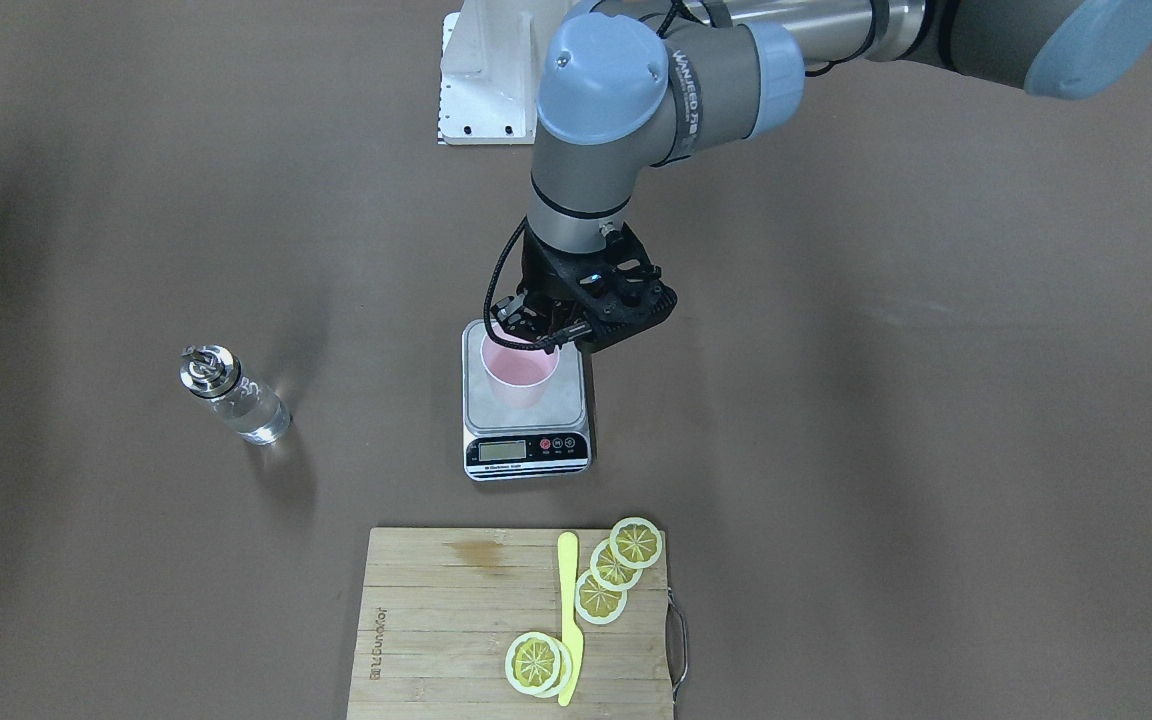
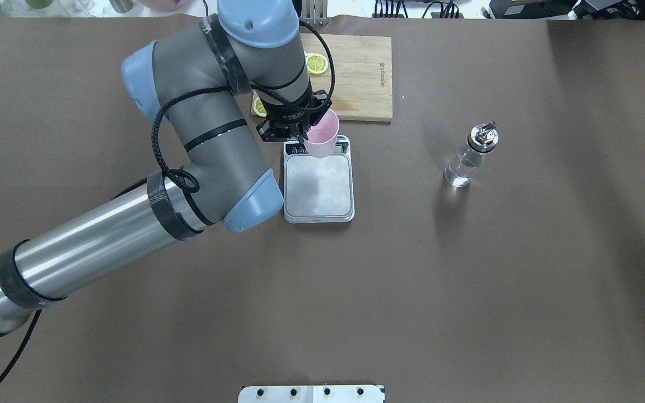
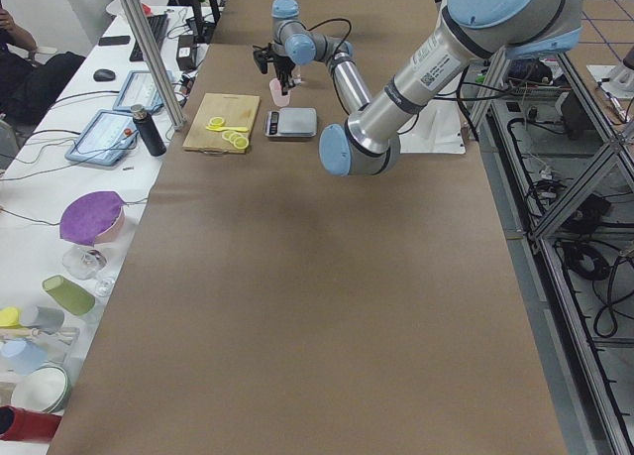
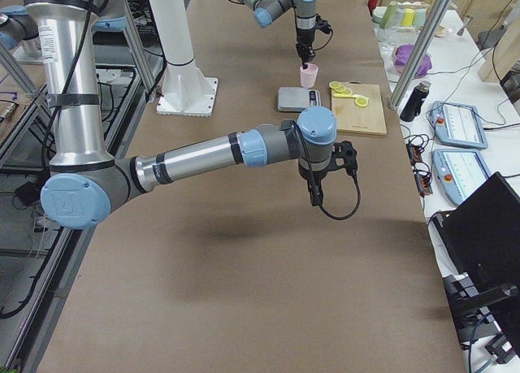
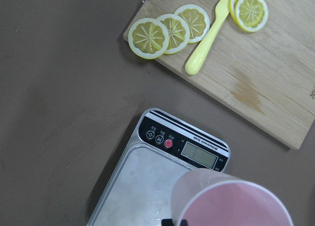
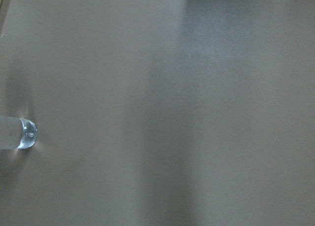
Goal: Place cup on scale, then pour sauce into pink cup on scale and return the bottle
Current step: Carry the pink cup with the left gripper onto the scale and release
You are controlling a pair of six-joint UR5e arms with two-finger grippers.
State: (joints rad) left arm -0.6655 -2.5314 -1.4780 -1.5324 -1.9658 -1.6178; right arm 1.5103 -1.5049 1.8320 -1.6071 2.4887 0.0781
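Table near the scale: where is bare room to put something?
Bare table lies between the scale and the bottle, and on the scale's other side. Crowded: above the scale, where the left hand holds the cup; the cutting board with lemon slices.

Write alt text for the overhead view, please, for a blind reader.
The left gripper holds a pink cup by its rim above a kitchen scale. A clear bottle stands to the right; a cutting board with lemon slices lies beyond.

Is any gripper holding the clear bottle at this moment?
No. In the overhead view the bottle stands alone on the table, and the left gripper there grips the cup.
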